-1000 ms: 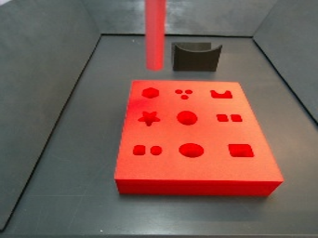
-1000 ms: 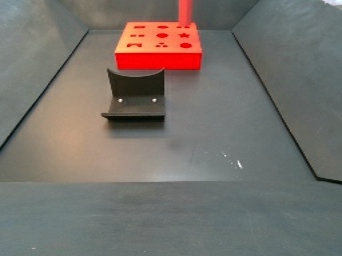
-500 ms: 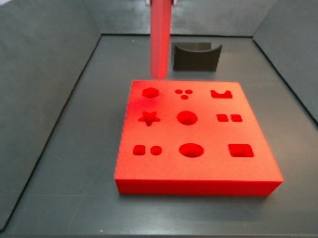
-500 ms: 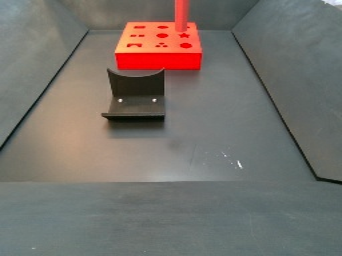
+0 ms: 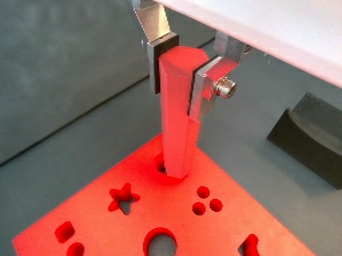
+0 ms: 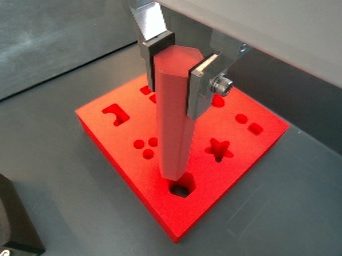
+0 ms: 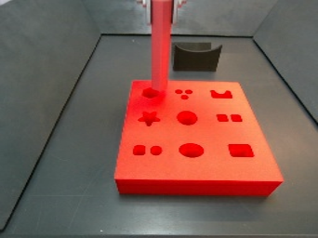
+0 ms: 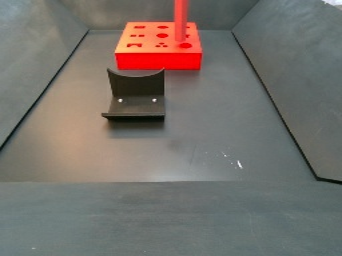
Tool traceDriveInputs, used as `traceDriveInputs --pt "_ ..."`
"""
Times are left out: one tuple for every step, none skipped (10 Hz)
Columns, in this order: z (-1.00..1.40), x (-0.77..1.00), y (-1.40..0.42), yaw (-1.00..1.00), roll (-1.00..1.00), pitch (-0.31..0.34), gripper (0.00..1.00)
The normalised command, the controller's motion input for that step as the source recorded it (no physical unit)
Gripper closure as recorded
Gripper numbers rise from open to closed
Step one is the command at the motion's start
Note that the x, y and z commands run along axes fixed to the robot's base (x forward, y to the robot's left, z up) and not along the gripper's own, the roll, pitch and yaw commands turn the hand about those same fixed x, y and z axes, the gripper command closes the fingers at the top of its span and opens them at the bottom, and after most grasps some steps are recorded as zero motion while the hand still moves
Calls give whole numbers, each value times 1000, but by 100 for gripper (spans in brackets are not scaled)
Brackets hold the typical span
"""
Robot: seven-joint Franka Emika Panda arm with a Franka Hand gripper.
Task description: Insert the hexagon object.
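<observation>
My gripper [image 5: 183, 70] is shut on the top of the hexagon object [image 5: 179, 115], a long slim red rod that hangs upright; the same hold shows in a wrist view [image 6: 181, 72]. The rod's lower end sits at the mouth of a hole [image 6: 179, 185] near a corner of the flat red block [image 6: 134, 160] with shaped holes. In a side view the rod [image 7: 161, 46] stands over the hexagon hole [image 7: 152, 92] at the block's far left corner. In a side view the rod [image 8: 181, 18] rises from the block [image 8: 160, 50] at the far end of the bin.
A small dark grey curved block [image 7: 195, 56] stands behind the red block; it also shows in a wrist view [image 5: 307, 140]. The dark L-shaped fixture [image 8: 135, 95] stands on the floor mid-bin. Grey bin walls [image 7: 62, 84] slope up on both sides.
The gripper has lowered the rod: its lower end has come down from above the block's far edge to the hexagon hole.
</observation>
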Motion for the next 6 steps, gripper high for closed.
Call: traceDriveInputs --pt "-157 -66 -143 0 187 -121 100" --pt "-140 -89 -46 0 83 -86 100" --pt "0 -309 0 0 16 -91 100" --pt "0 -206 0 -20 0 -43 100" --pt "-3 -154 60 -26 0 -10 100" --pt "0 -291 37 -23 0 -59 100"
